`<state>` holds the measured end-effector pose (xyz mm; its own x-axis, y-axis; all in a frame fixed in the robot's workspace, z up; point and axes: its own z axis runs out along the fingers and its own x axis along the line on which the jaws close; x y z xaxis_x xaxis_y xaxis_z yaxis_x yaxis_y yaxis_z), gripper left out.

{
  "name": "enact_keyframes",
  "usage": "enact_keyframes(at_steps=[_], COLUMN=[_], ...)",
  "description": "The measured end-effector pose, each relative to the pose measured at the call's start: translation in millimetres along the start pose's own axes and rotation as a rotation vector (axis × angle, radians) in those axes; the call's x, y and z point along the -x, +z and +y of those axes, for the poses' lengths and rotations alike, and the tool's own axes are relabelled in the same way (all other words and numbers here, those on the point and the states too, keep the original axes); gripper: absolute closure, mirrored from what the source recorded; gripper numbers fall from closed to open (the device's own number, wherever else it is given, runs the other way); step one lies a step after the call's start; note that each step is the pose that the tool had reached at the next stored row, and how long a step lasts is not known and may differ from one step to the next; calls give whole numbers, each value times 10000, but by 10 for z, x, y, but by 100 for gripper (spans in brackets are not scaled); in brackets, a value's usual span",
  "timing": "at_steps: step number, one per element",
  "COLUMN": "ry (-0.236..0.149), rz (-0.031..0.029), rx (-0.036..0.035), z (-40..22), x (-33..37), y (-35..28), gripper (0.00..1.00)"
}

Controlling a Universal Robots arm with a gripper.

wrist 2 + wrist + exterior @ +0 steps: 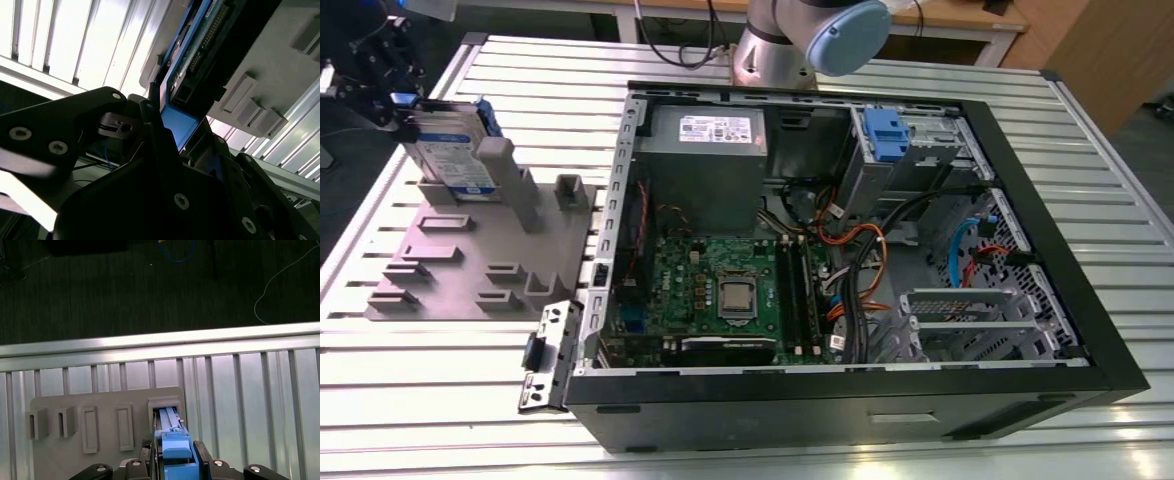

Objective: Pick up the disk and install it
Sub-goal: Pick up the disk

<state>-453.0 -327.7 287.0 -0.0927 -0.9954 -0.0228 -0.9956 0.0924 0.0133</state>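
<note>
The disk [454,150] stands on edge in a slot at the far end of the grey fixture plate [454,270], at the exterior view's left, its white and blue label facing the exterior camera. My black gripper [390,100] sits at the disk's upper end. In the first wrist view the disk's blue tab [176,450] lies tight between my two fingers, with the gripper [176,465] shut on it and the rails running down into the slot. The second wrist view shows the blue rail and connector edge of the disk [180,125] beside a black finger [150,130].
An open computer case [1087,260] lies on the slatted aluminium table [427,400], with a power-supply box [707,135], a motherboard [720,290] and a blue-latched drive cage [887,135] inside. The arm's base [781,50] stands behind the case. The fixture carries several low blocks and posts.
</note>
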Motion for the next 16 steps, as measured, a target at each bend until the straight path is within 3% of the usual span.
enact_keyframes(at_steps=[16], ry=[2], rz=[-1], rx=[-34], z=[0], x=[-3], y=[27], gripper=[55])
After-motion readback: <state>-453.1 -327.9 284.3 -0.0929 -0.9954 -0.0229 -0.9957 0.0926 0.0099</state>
